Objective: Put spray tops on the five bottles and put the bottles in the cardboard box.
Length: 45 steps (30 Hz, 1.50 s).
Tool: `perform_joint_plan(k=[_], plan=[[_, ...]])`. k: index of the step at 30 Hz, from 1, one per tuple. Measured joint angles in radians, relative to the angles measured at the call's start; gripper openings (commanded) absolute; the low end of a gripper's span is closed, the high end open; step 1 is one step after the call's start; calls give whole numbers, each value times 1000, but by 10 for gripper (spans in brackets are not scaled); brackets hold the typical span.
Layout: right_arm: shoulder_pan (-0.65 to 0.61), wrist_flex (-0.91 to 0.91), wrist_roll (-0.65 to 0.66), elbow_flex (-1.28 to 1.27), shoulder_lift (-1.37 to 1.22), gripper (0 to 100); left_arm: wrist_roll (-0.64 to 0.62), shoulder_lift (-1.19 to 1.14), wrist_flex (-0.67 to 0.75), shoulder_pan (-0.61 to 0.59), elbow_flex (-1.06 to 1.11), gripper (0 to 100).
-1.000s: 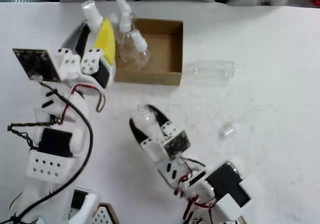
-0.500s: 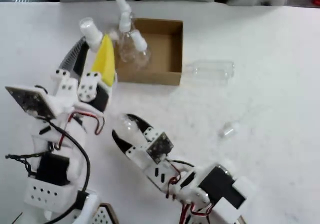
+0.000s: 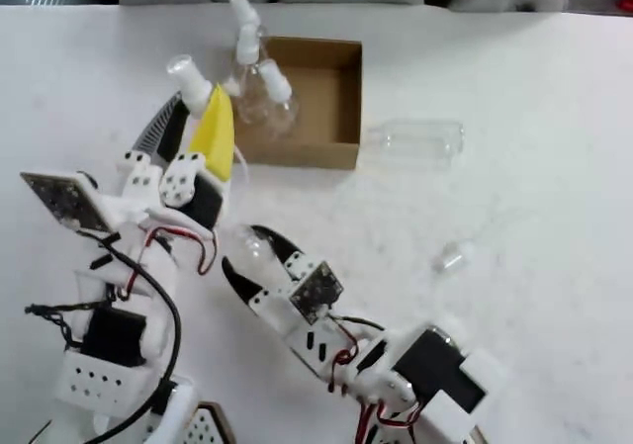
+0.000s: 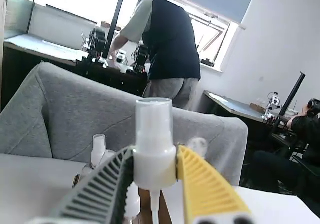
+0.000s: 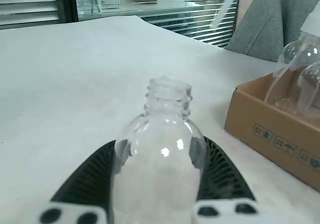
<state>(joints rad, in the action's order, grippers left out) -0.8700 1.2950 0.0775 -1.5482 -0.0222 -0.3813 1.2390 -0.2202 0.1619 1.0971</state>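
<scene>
- left gripper (image 3: 198,96): pinching a spray top (image 3: 188,75) by its collar between the grey and yellow fingers; hovering just beside the near left corner of the cardboard box (image 3: 297,154); head of the top pointing outward past the fingertips, thin tube running back between the fingers
- right gripper (image 3: 249,253): pressing its black fingers on the sides of an open bottle (image 3: 247,244); holding it above the table (image 3: 534,88), nearer the arms' bases than the box
- bottle's long axis: lying along the right gripper's fingers, bare threaded neck (image 5: 169,97) facing outward
- deciding relation: top and neck standing apart, the top lying farther off toward the box; the tube end is facing back toward the neck's side, so the top is probably needing little or no turn before meeting it
- capped bottles (image 3: 262,93): sitting in the box's left end
- loose bottle (image 3: 415,139): lying on its side just right of the box, uncapped
</scene>
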Motion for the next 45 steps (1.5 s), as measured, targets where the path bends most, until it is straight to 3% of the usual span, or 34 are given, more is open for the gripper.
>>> perform_joint_plan(k=[7, 18, 45], plan=[[3, 0, 0, 0, 0, 15, -5, 15, 0, -9, 17, 41], [11, 0, 0, 0, 0, 15, -6, 321, 0, -15, 207, 41], [11, 0, 0, 0, 0, 15, -6, 334, -20, -14, 299, 41]])
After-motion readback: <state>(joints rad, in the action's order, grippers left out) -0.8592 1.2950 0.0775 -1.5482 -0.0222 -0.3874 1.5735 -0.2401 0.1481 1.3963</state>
